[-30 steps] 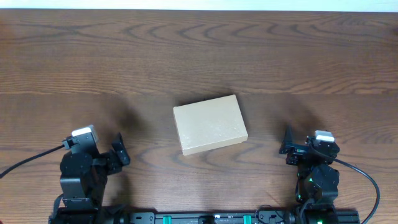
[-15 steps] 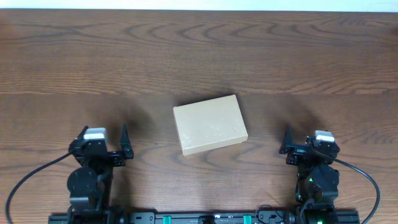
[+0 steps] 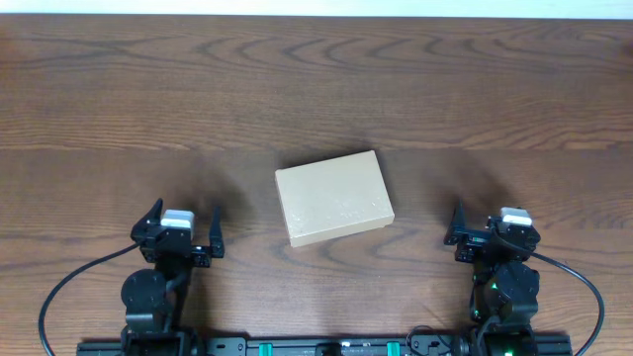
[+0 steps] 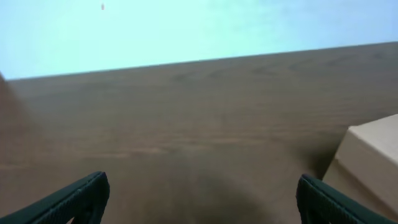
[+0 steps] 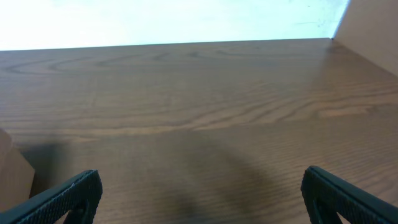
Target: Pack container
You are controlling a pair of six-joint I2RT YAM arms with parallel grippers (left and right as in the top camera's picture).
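Two grippers open, neither touching the container.
I note the container (image 3: 334,198), a plain tan cardboard box, lying flat near the middle of the wooden table (image 3: 316,79) with its lid down and its long side turned slightly off square. I find the left gripper (image 3: 186,211) at the near left of the box, jaws spread wide with nothing between them; its wrist view catches only a corner of the box at the right edge. I find the right gripper (image 5: 200,196) at the near right, jaws likewise wide apart and empty, with a sliver of the box at the left edge of its view. Both grippers stand well apart from the box, which sits between them and a little farther out.
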